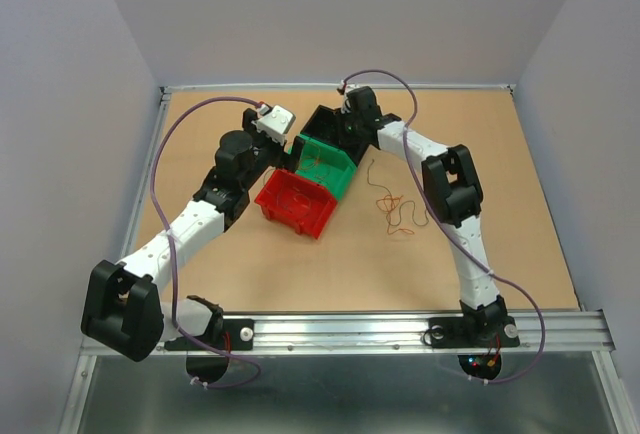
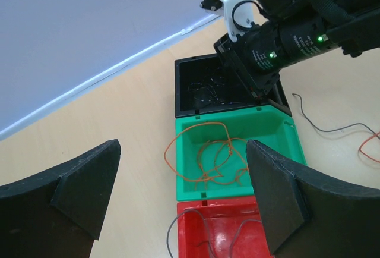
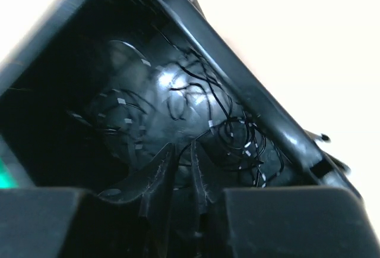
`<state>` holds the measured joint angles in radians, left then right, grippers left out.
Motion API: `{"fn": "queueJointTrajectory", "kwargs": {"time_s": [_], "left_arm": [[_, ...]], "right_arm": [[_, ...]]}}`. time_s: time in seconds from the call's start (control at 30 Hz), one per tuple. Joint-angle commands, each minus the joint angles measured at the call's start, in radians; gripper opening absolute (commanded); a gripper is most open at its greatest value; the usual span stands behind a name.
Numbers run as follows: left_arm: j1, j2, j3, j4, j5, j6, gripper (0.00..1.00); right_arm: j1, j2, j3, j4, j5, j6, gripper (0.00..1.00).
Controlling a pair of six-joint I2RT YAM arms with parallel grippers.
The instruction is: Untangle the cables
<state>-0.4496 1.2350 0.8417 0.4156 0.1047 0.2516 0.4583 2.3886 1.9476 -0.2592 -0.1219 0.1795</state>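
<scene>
Brown tabletop (image 1: 500, 154) carrying two arms and three small bins. Left arm (image 1: 190, 224) stretches forward and inward, its left hand (image 2: 183, 151) poised above the bins, fingers (image 2: 89, 192) spread wide and holding nothing. Right arm (image 1: 455, 189) rises to a bent elbow, then angles inward and down, its right hand (image 3: 181, 151) dipped inside the black bin (image 2: 199, 82). There the fingers are narrowly parted among dark wire loops (image 3: 196, 91); whether a strand lies between them cannot be told. Green bin (image 2: 279, 130), holding an orange wire (image 2: 208, 151), touches the black one; the red bin (image 1: 310, 222) adjoins it. The cables (image 1: 393, 204) lie loose on the tabletop, right of the bins.
</scene>
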Motion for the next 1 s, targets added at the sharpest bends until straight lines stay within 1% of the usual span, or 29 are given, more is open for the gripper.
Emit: {"fn": "queueJointTrajectory", "kwargs": {"time_s": [0.0,0.03,0.17,0.2,0.27,0.3,0.37,0.4,0.43,0.47,0.5,0.57,0.6,0.63,0.73,0.77,0.83,0.87,0.97], "left_arm": [[0.006,-0.006,-0.001,0.049,0.007,0.015,0.99],[0.005,-0.009,-0.003,0.048,0.007,0.020,0.99],[0.005,-0.008,-0.006,0.052,0.012,0.026,0.99],[0.005,-0.006,-0.004,0.052,0.010,0.026,0.99],[0.005,-0.008,-0.006,0.052,0.012,0.029,0.99],[0.003,-0.006,-0.006,0.052,0.012,0.028,0.99],[0.003,-0.003,-0.006,0.052,0.018,0.031,0.99],[0.003,-0.003,-0.006,0.051,0.021,0.032,0.99],[0.003,-0.006,-0.007,0.051,0.027,0.034,0.99],[0.003,-0.006,-0.007,0.051,0.029,0.034,0.99],[0.002,-0.008,-0.009,0.051,0.032,0.038,0.99],[0.002,-0.009,-0.009,0.049,0.036,0.038,0.99],[0.003,-0.011,-0.007,0.046,0.042,0.037,0.99],[0.002,-0.009,-0.007,0.046,0.043,0.037,0.99],[0.002,-0.012,-0.006,0.043,0.052,0.038,0.99],[-0.001,-0.012,-0.006,0.042,0.053,0.037,0.99],[-0.001,-0.011,-0.003,0.038,0.055,0.037,0.99],[-0.001,-0.012,-0.003,0.034,0.053,0.037,0.99],[-0.001,-0.015,-0.004,0.034,0.055,0.040,0.99]], "right_arm": [[0.037,-0.161,-0.051,0.070,0.117,0.001,0.24],[0.042,-0.181,-0.074,0.089,0.149,0.003,0.24],[0.043,-0.316,-0.206,0.191,0.157,0.021,0.29],[0.043,-0.339,-0.270,0.237,0.159,0.023,0.34],[0.043,-0.399,-0.318,0.250,0.165,0.026,0.38],[0.043,-0.416,-0.340,0.279,0.171,0.026,0.43],[0.043,-0.460,-0.410,0.284,0.186,0.029,0.52],[0.043,-0.507,-0.436,0.284,0.205,0.031,0.66],[0.043,-0.534,-0.503,0.284,0.217,0.034,0.73],[0.043,-0.558,-0.536,0.279,0.226,0.038,0.80],[0.043,-0.589,-0.573,0.235,0.234,0.038,0.92],[0.043,-0.663,-0.659,0.174,0.283,0.035,1.00],[0.043,-0.684,-0.688,0.113,0.329,0.035,1.00],[0.043,-0.703,-0.714,0.086,0.358,0.035,1.00],[0.043,-0.778,-0.821,0.026,0.462,0.040,0.99],[0.043,-0.801,-0.840,0.015,0.472,0.044,0.98],[0.043,-0.818,-0.875,-0.006,0.450,0.041,0.88],[0.043,-0.821,-0.884,-0.026,0.440,0.040,0.79],[0.043,-0.818,-0.891,-0.070,0.444,0.049,0.73]]}}
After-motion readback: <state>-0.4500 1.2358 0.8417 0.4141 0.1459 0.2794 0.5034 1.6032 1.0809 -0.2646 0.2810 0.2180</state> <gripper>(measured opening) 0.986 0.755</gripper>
